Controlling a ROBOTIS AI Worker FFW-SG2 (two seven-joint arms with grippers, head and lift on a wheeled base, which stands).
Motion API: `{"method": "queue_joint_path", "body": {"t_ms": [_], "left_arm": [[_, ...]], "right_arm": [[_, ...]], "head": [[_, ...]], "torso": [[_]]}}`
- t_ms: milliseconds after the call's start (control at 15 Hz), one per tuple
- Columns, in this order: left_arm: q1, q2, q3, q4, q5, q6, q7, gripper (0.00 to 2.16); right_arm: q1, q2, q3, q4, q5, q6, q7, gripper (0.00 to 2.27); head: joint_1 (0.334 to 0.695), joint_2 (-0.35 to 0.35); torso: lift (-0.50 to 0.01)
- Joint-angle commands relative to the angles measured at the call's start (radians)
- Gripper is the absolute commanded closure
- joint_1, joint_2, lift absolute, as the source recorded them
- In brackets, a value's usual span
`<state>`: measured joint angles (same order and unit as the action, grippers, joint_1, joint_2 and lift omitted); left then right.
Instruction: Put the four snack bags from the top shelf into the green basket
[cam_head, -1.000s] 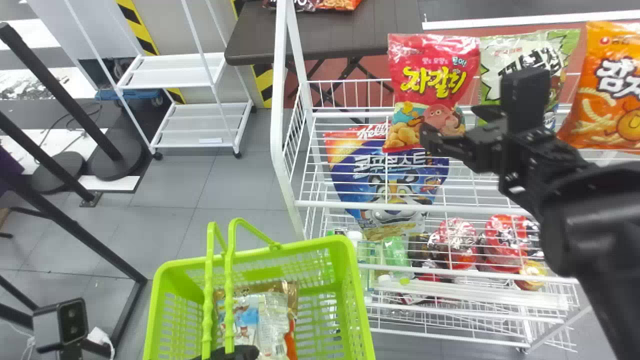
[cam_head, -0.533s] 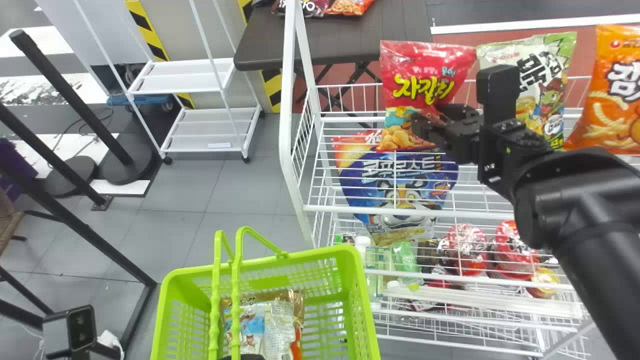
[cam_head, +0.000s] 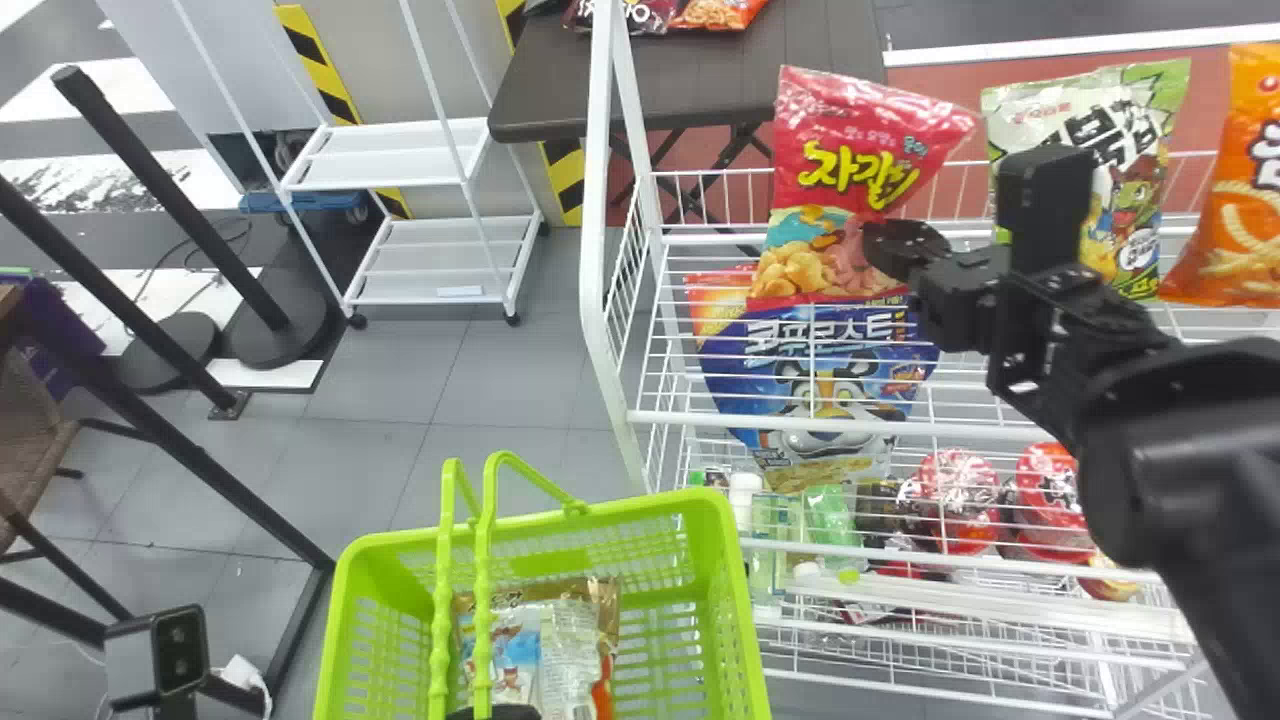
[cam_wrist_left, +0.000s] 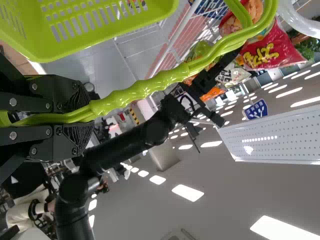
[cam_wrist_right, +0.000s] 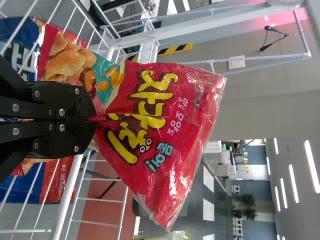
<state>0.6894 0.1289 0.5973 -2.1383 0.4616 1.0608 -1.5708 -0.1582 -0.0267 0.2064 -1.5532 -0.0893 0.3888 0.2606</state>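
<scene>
A white wire rack (cam_head: 597, 200) takes up the scene's 3 o'clock side. The green basket (cam_head: 725, 600), smaller, sits at 7 o'clock with at least one snack packet (cam_head: 572, 650) inside. At 3 o'clock, behind the rack's wires, is a blue bag (cam_head: 820, 375). Above it, between 1 and 2 o'clock, a red snack bag (cam_head: 850, 130) tilts, its top toward 1 o'clock and its bottom overlapping the blue bag in the head view. A green-and-white snack bag (cam_head: 1080, 110) stands upright at 2 o'clock; an orange snack bag (cam_head: 1235, 225) is just beyond it, toward 3, cut off by the edge. Red packages (cam_head: 955, 500) lie lower, at 4 o'clock. The right gripper (cam_head: 888, 248), at 2 o'clock, pinches the red bag's front. The left gripper (cam_head: 495, 712), at 7 o'clock, is clamped around the basket's handle (cam_head: 483, 600).
</scene>
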Motion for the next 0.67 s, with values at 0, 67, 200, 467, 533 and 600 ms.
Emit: {"method": "queue_joint_path", "body": {"t_ms": [0,67,200,467,533,600], "left_arm": [[0.002,0.0,0.006,0.0,0.002,0.0,-0.01,2.15],[0.002,0.0,0.006,0.002,0.002,0.0,-0.01,2.15],[0.002,-0.002,0.006,0.002,0.002,0.0,-0.01,2.15],[-0.001,-0.003,0.001,-0.002,0.002,0.003,-0.01,2.15],[-0.002,-0.005,-0.001,-0.002,0.0,0.003,-0.01,2.15],[-0.004,-0.008,-0.001,-0.002,0.0,0.003,-0.01,2.15]], "right_arm": [[0.149,-0.001,-0.01,-0.258,0.0,0.105,0.009,2.25],[0.226,-0.002,-0.004,-0.393,-0.001,0.16,0.031,2.25],[0.355,-0.019,0.019,-0.576,-0.073,0.215,0.069,2.25],[0.476,-0.096,0.12,-0.691,-0.228,0.332,0.092,2.25],[0.474,-0.107,0.142,-0.689,-0.25,0.353,0.097,2.25],[0.471,-0.111,0.171,-0.682,-0.256,0.414,0.097,2.25]], "head": [[0.695,0.233],[0.695,0.238],[0.695,0.279],[0.695,0.35],[0.695,0.35],[0.695,0.35]], "torso": [[0.0],[0.0],[0.0],[0.0],[0.0],[0.0]]}}
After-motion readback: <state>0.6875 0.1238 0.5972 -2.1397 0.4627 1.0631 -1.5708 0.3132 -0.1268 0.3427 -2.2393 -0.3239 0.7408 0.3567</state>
